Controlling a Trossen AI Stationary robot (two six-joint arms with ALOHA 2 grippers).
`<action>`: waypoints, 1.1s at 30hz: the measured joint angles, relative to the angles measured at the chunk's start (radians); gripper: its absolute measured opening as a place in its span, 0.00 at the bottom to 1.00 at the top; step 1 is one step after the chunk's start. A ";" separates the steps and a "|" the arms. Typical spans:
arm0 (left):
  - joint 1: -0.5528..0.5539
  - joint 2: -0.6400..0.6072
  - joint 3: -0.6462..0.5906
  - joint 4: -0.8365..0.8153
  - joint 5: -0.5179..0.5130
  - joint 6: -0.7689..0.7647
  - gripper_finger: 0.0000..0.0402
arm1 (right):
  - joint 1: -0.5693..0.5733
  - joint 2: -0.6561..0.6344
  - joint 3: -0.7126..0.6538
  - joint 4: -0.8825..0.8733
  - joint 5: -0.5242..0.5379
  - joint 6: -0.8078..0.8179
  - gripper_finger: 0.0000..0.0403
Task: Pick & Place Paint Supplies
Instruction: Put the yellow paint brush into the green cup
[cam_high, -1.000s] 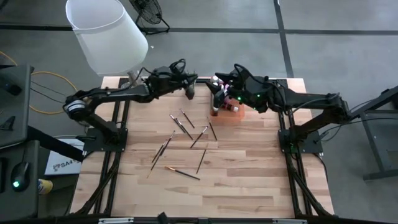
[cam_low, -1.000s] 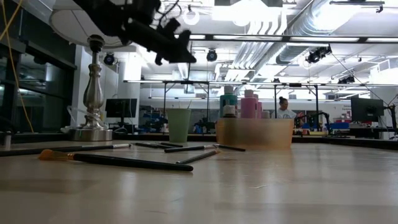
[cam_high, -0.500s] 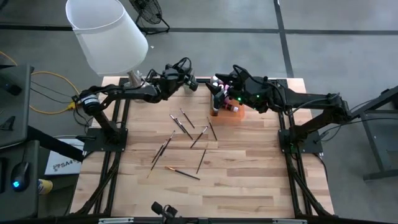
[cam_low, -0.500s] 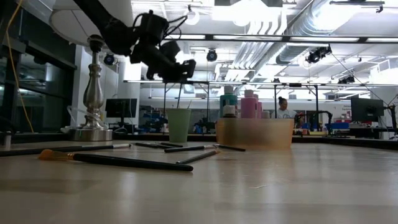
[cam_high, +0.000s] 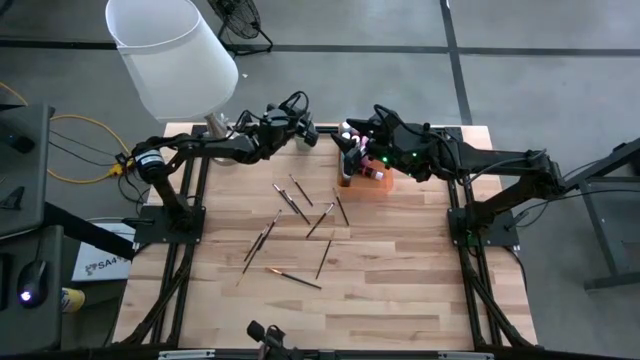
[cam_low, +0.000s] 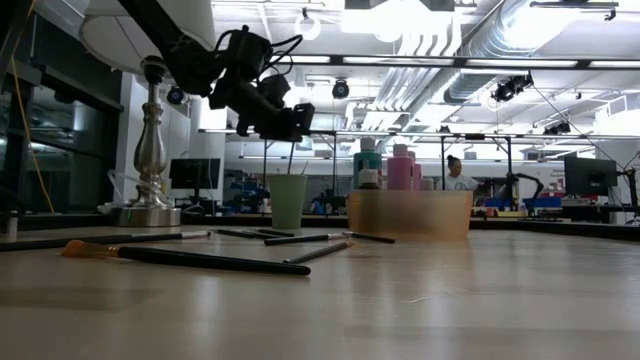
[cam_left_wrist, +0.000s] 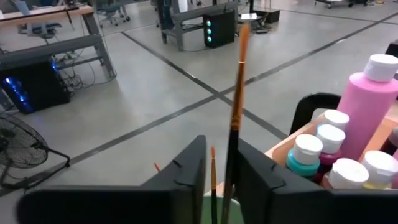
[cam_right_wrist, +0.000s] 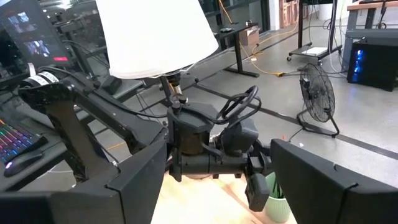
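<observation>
The left pincer (cam_low: 297, 117) hangs above the pale green cup (cam_low: 288, 201), slightly parted around an upright dark-handled orange-tipped paintbrush (cam_left_wrist: 235, 106), while the right pincer (cam_high: 347, 147), spread wide, waits over the bottle-filled orange plastic tray (cam_low: 410, 214).

Overhead, tabletop-level, two wrist views, sharing green cup (cam_low: 288, 201)

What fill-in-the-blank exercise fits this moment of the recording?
1. The left gripper hovers over a pale ____ cup.
2. The tallest bottle beside the left gripper's view has a body coloured ____.
3. Several brushes lie loose on the ____ table.
4. The lamp stands at the table's far ____ corner in the high view.

Missing words: green; pink; wooden; left
</observation>
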 joint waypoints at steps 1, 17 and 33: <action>0.000 0.000 0.000 0.000 0.000 0.000 0.21 | 0.000 0.000 0.000 0.000 0.000 0.000 0.70; 0.000 -0.035 0.000 -0.024 0.000 0.003 0.44 | 0.022 0.000 0.000 -0.001 -0.001 0.011 0.70; 0.000 -0.249 0.000 -0.252 0.315 -0.021 0.44 | 0.051 0.000 0.000 -0.361 -0.170 0.417 0.70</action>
